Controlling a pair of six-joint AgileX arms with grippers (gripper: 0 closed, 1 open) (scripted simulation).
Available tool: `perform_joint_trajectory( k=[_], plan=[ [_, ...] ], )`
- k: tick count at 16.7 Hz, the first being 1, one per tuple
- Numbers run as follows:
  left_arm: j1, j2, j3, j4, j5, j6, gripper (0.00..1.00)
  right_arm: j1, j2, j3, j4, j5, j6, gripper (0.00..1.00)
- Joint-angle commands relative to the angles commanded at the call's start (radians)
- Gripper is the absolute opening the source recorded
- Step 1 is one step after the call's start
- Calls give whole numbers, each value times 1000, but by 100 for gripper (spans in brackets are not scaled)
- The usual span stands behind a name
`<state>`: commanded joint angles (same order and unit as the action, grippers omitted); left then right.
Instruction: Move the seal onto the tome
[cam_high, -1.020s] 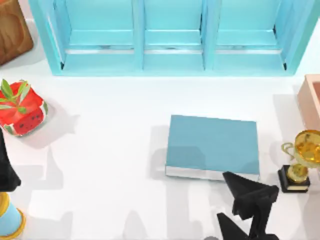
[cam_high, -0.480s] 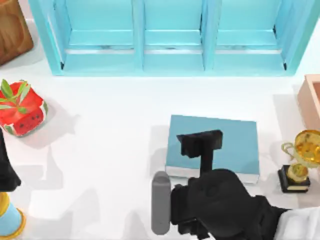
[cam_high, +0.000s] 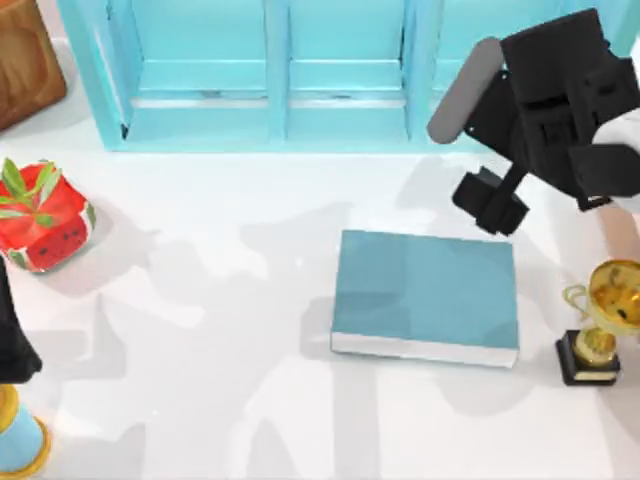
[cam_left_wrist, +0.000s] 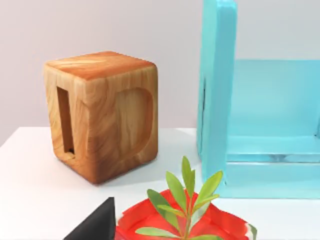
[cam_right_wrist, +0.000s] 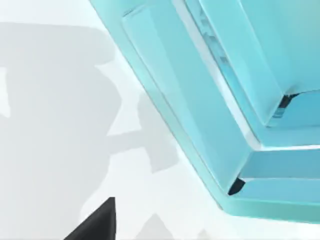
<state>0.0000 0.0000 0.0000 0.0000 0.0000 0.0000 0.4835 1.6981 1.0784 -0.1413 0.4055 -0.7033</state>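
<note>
Right gripper (cam_high: 490, 203) hangs at tome's (cam_high: 425, 297) 1 o'clock, near shelf unit (cam_high: 340, 75); can't tell finger gap or any load. Can't spot the seal. I'd locate it first, w/ a slow sweep. Left arm (cam_high: 12, 340) parked at 9.

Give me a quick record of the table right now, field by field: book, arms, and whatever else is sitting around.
tome: teal book, flat, right of centre, cover bare
right gripper: raised beyond the tome's far right corner, before the shelf unit
left arm: parked at left edge
trophy: gold, black base, right of tome
watermelon pot: left side, leafy plant
wooden block: far left corner
</note>
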Motion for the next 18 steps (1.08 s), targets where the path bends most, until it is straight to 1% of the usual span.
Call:
perform_joint_trajectory(
  k=[2, 5, 7, 9, 11, 13, 18],
  plan=[
    [0, 0, 0, 0, 0, 0, 100, -173, 34, 75, -233, -34, 68, 100],
    [0, 0, 0, 0, 0, 0, 100, -426, 63, 224, -583, -136, 201, 100],
    [0, 0, 0, 0, 0, 0, 100, -567, 88, 312, -771, -214, 286, 100],
    [0, 0, 0, 0, 0, 0, 100, -673, 119, 366, -916, -287, 358, 100],
    [0, 0, 0, 0, 0, 0, 100, -741, 136, 401, -1019, -351, 405, 100],
    [0, 0, 0, 0, 0, 0, 100, -768, 147, 432, -1077, -391, 424, 100],
    [0, 0, 0, 0, 0, 0, 100, -774, 150, 440, -1094, -405, 428, 100]
  ],
)
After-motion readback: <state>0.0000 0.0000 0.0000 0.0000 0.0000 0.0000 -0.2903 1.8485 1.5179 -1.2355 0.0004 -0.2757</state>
